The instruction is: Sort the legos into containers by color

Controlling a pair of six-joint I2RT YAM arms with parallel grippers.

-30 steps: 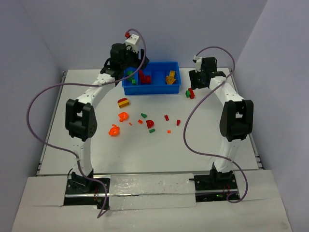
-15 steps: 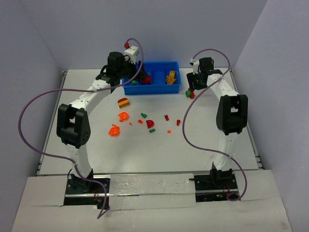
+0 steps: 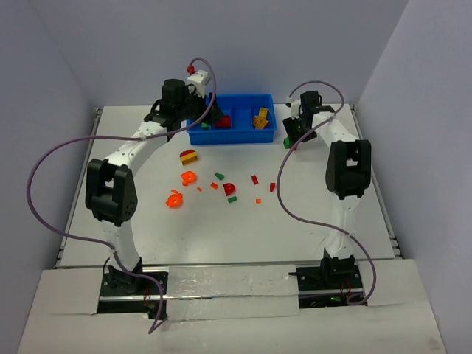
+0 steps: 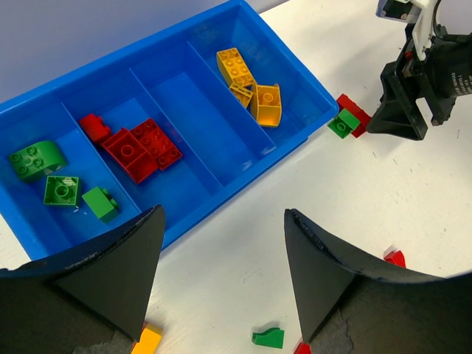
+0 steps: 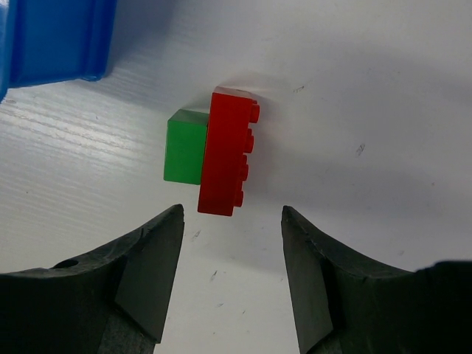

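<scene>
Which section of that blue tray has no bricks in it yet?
The empty section is the one between the section with red bricks and the section with yellow bricks. The other three all hold bricks.

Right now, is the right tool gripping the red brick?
No, the right tool is open; the red brick lies untouched on the table.

My right gripper (image 5: 232,220) hangs with its jaws apart and nothing between them. Just past the fingers (image 5: 151,273) I see a red brick (image 5: 227,153) lying on the white table (image 5: 354,110), studs facing right. A green brick (image 5: 184,146) touches its left side (joined or only pressed together, I cannot tell). The corner of a blue tray (image 5: 55,40) sits top left, near the bricks but apart.
</scene>
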